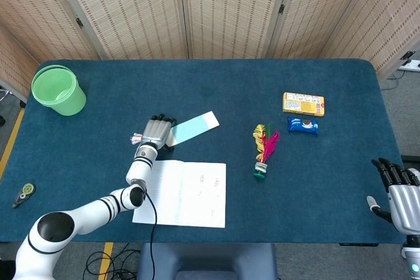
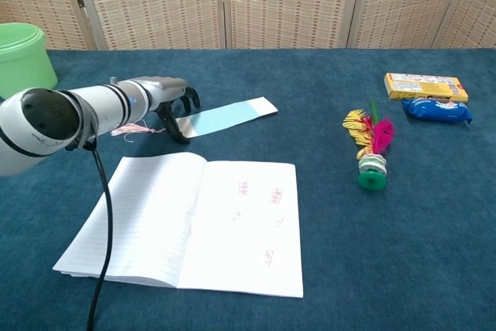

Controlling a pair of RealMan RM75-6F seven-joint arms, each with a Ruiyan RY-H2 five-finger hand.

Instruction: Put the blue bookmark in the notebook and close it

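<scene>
Reaching over the blue bookmark (image 2: pixel 219 118), left robot hand (image 2: pixel 164 99) curls its fingers onto the strip's near end.
Notebook (image 2: pixel 194 222) lies open by the counter's (image 1: pixel 216 86) front edge.
</scene>
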